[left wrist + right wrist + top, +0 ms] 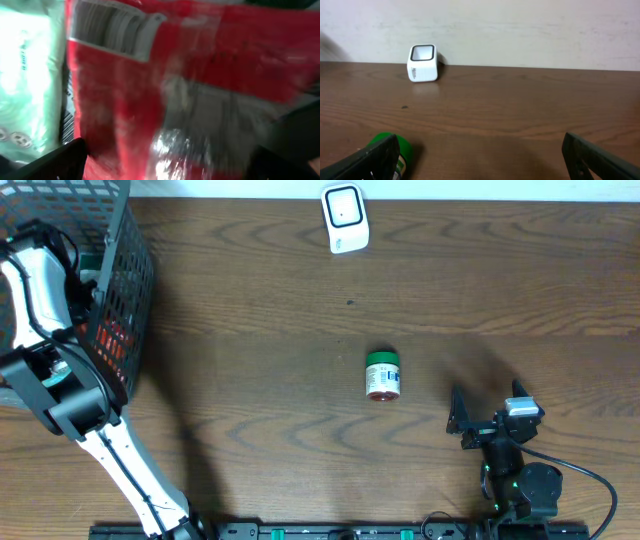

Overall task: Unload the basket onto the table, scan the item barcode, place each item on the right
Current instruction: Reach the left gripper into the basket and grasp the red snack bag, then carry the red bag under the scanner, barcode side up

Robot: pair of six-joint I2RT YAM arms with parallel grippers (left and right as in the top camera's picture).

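The left tool [170,167], jaws apart, hangs close over a red packet [200,100] in the basket [130,300] at upper left, its barcode [112,30] showing. The right tool [487,408], jaws apart, sits lower right, near the green-lidded jar [382,375] at the centre of the worktop [250,310]. The scanner [344,218] stands at top centre.

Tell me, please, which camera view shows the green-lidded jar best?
The overhead view: the green-lidded jar shows whole and unobstructed on the table. The right wrist view catches only its green lid, low on the left. The left wrist view shows none of it.
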